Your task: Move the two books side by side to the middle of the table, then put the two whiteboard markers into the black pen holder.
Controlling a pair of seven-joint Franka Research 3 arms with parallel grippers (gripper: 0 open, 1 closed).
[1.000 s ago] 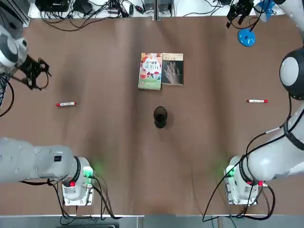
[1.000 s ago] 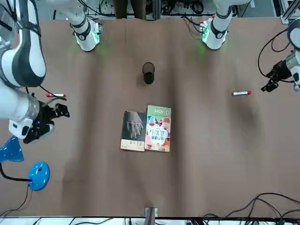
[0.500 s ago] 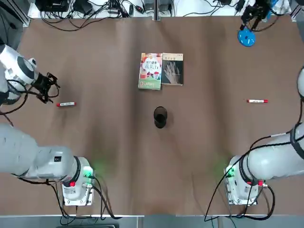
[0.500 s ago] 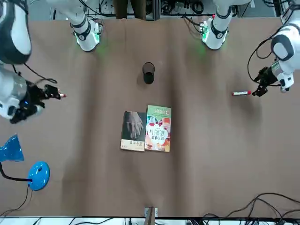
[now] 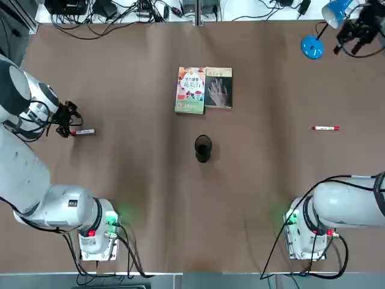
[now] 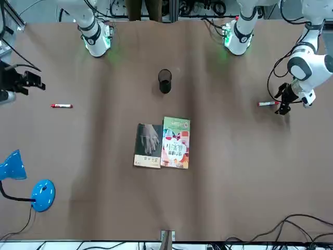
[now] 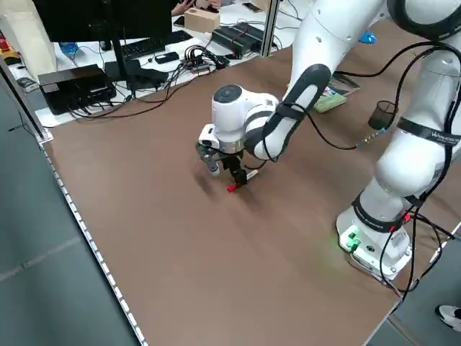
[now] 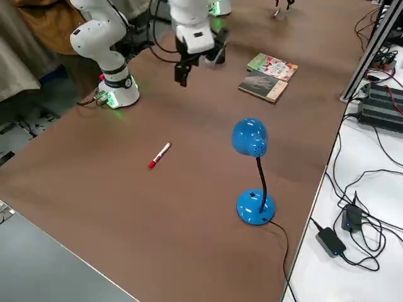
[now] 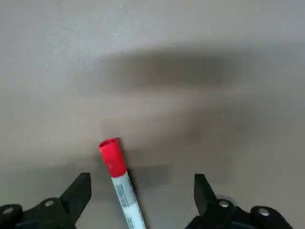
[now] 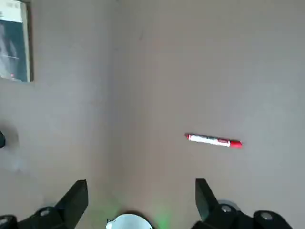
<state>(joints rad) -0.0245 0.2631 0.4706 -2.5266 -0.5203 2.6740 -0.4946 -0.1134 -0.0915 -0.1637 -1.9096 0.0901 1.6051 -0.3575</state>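
Left gripper (image 9: 138,200) fingers spread open, straddling the left marker (image 9: 119,179) on the table (image 5: 120,180), red cap just past the tips. Right gripper (image 10: 138,202) also open, raised near the lamp (image 5: 325,27). Right marker (image 5: 325,128) lies alone. Books (image 5: 204,89) touch side by side mid-table, cup (image 5: 203,148) nearby.
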